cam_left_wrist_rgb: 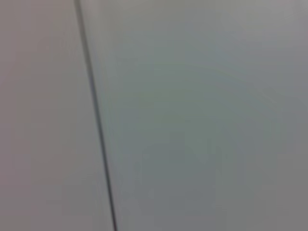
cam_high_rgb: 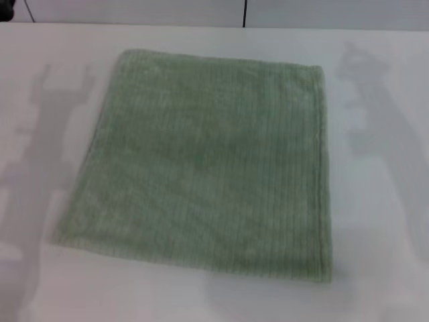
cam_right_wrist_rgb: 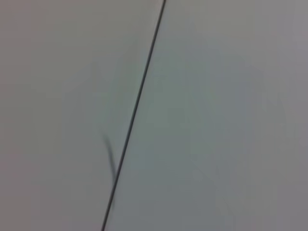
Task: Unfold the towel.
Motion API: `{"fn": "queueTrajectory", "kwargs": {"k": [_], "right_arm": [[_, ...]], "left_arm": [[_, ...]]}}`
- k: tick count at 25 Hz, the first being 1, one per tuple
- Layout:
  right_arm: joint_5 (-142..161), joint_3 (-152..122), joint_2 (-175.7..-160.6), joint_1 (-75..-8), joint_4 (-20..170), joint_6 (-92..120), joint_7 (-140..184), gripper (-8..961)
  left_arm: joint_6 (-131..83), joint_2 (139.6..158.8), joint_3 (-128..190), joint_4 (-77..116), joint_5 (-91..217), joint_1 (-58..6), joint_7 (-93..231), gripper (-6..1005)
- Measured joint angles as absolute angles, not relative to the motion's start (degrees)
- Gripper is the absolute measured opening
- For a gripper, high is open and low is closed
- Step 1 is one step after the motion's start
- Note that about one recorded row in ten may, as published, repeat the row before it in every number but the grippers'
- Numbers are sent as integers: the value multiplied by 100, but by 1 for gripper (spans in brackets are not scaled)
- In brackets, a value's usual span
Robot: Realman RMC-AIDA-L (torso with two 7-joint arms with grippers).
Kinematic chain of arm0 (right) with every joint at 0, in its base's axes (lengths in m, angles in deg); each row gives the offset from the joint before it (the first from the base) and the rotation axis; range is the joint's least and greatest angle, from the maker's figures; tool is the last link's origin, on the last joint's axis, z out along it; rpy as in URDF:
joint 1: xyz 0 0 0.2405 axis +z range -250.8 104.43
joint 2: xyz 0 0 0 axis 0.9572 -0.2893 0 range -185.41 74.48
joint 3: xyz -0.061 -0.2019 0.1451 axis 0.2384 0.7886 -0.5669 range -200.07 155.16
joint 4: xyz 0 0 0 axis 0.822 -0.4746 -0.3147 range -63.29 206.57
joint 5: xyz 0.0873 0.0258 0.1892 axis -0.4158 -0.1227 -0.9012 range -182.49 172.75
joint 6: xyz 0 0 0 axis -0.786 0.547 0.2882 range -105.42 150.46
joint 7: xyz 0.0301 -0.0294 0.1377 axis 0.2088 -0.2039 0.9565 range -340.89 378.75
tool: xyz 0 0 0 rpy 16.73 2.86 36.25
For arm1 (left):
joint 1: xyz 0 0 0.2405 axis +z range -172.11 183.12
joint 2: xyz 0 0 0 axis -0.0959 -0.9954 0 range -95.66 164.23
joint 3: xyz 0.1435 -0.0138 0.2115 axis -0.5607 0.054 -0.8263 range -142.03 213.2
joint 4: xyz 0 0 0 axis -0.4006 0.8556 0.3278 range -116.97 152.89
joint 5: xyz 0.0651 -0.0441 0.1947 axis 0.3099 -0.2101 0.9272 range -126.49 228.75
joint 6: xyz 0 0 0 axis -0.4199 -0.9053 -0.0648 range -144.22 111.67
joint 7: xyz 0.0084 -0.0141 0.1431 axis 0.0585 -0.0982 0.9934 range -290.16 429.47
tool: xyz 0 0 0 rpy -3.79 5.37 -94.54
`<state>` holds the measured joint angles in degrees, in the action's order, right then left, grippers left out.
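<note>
The towel (cam_high_rgb: 208,171) is a pale sage-green ribbed cloth lying flat on the white table (cam_high_rgb: 382,201) in the head view, filling the middle of it. Its hemmed edge runs down the right side. Only a dark bit of the left gripper shows, at the head view's top left corner. Only the arms' shadows fall on the table to the left and right of the towel. Both wrist views show only a plain pale surface crossed by a thin dark line, with no towel and no fingers.
The table's far edge (cam_high_rgb: 201,25) meets a pale wall with a dark vertical seam (cam_high_rgb: 244,12). Bare table lies on all sides of the towel.
</note>
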<state>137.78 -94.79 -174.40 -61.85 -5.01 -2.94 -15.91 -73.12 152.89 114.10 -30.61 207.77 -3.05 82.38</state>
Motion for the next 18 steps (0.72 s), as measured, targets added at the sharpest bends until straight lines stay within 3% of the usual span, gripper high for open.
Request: {"fn": "queueTrajectory", "kwargs": {"k": [5, 9, 18], "right_arm": [[13844, -8810, -17426, -6410, 200, -2287, -1522, 0], [14018, -8246, -17446, -6219, 1582, -4379, -1086, 1], [13734, -7983, -17490, -6120, 3324, -6180, 363, -1]], "left_arm": [[-7651, 15274, 11560, -2375, 20673, -548, 8040, 824], [-7717, 15276, 11750, -1763, 20659, -803, 7772, 824], [-7818, 15276, 11891, -1029, 20655, -1098, 7490, 824]]}}
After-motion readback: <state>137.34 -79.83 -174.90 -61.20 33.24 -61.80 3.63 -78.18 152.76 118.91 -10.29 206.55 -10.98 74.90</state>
